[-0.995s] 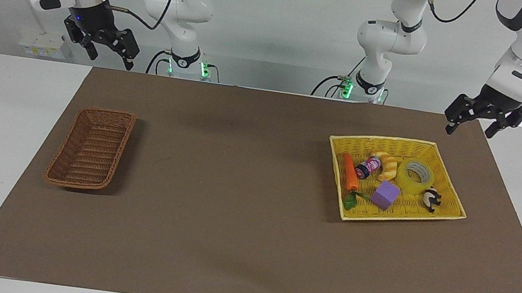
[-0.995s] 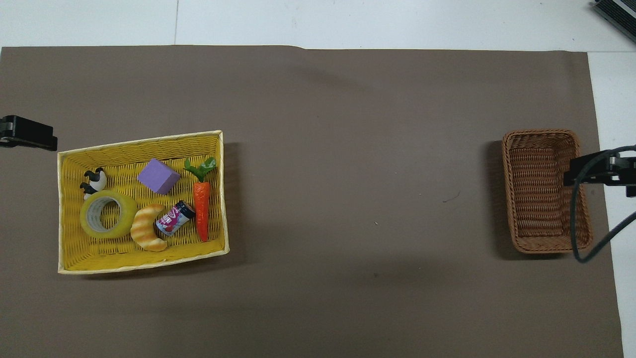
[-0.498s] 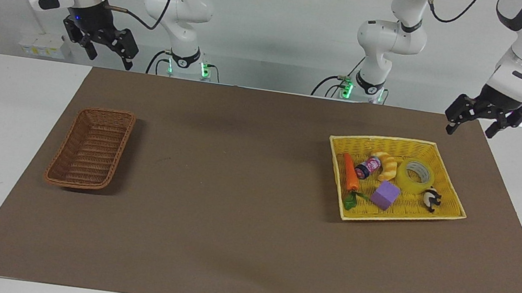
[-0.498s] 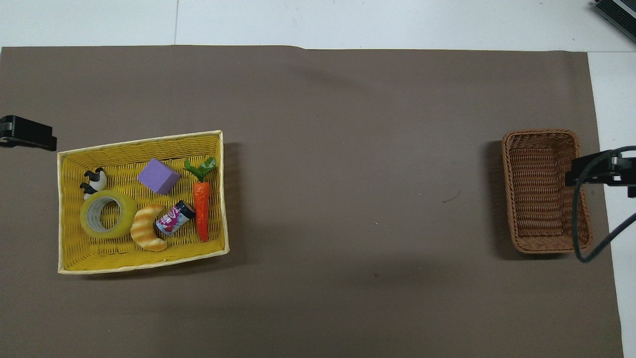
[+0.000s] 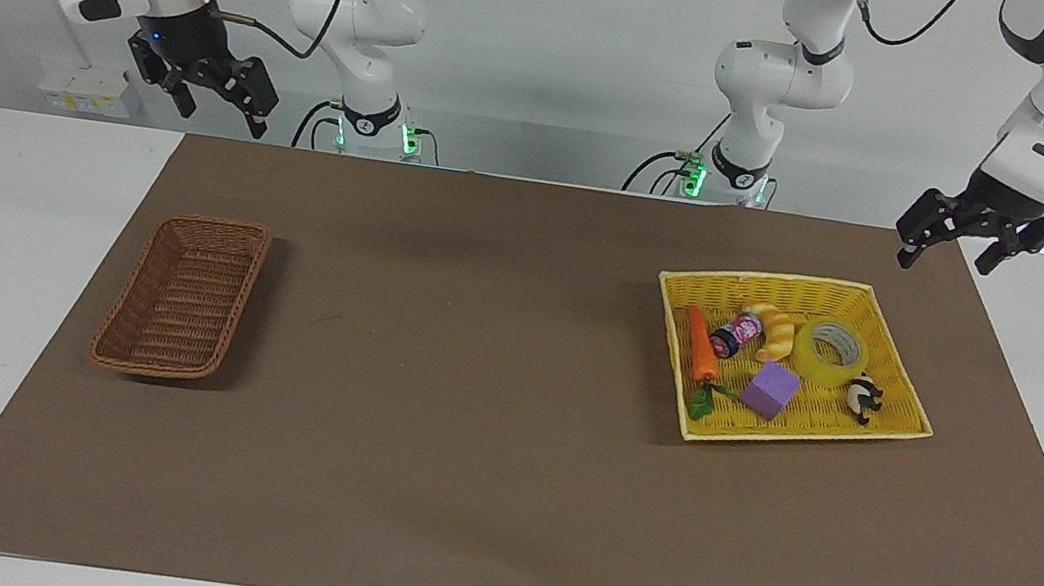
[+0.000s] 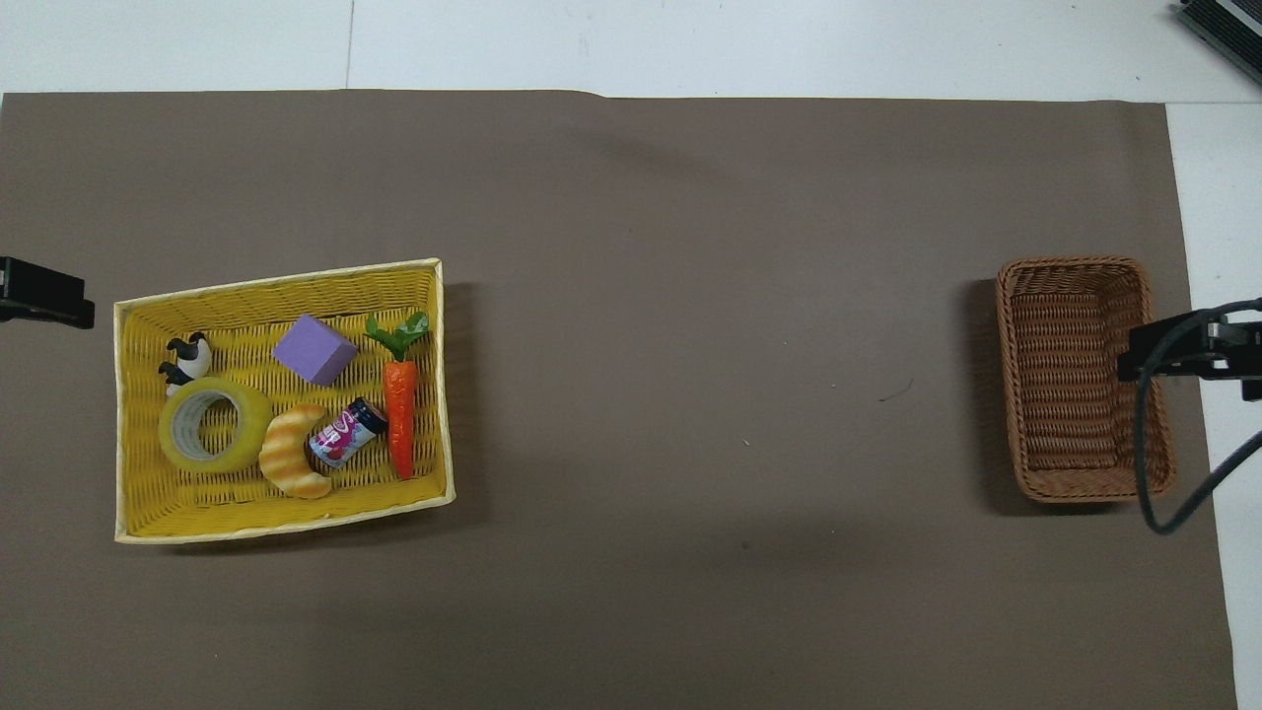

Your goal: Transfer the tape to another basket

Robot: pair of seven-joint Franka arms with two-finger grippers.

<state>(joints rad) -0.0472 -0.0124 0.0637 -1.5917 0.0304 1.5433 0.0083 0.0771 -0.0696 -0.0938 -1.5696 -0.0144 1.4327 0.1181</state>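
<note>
The tape [image 5: 832,352] [image 6: 212,424], a yellow translucent roll with a white core, lies flat in the yellow tray-basket [image 5: 765,283] [image 6: 281,281], beside a croissant toy. The brown wicker basket [image 5: 184,297] [image 6: 1085,380] stands empty toward the right arm's end of the table. My left gripper [image 5: 942,256] [image 6: 39,301] hangs open in the air over the mat's corner, off to the side of the yellow tray-basket and apart from it. My right gripper [image 5: 221,114] [image 6: 1183,345] hangs open high over the brown basket's outer edge, holding nothing.
The yellow tray-basket also holds a carrot [image 5: 701,345], a small jar [image 5: 738,334], a croissant toy [image 5: 776,333], a purple block [image 5: 770,389] and a black-and-white figure [image 5: 862,396]. A brown mat [image 5: 486,409] covers the table between the two baskets.
The left gripper has drifted slightly down and toward its own end of the table. The right gripper has shifted only a little. Nothing in the baskets has moved.
</note>
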